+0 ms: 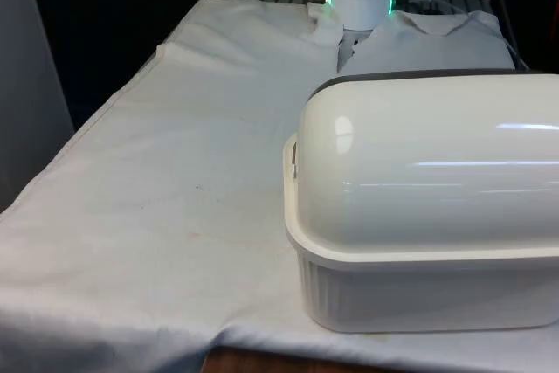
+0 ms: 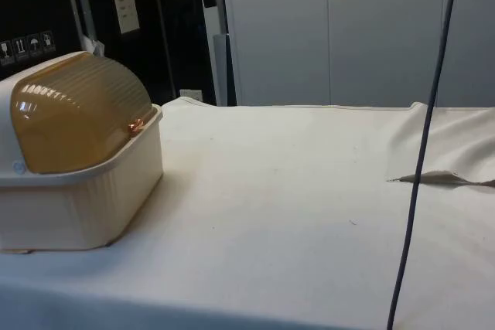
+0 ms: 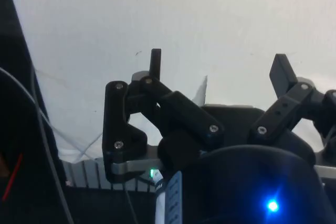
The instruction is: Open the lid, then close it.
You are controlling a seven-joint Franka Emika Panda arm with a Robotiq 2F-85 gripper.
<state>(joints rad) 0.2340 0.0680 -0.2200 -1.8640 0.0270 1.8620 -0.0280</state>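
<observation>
Black jaws [image 3: 218, 69] spread wide over white cloth [image 1: 175, 172] (bread box [image 1: 419, 216] lid [image 2: 77, 110] down)

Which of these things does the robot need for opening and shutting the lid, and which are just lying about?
For the job:
- bread box, cream, standing on the cloth
- its domed lid, down now
- the gripper, fingers spread apart, nothing between them

Just there:
- white cloth over the table
- dark cable hanging in the side view
- dark cabinets behind

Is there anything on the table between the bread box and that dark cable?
Nothing: in the side view, bare white cloth runs from the bread box to the cable.
</observation>
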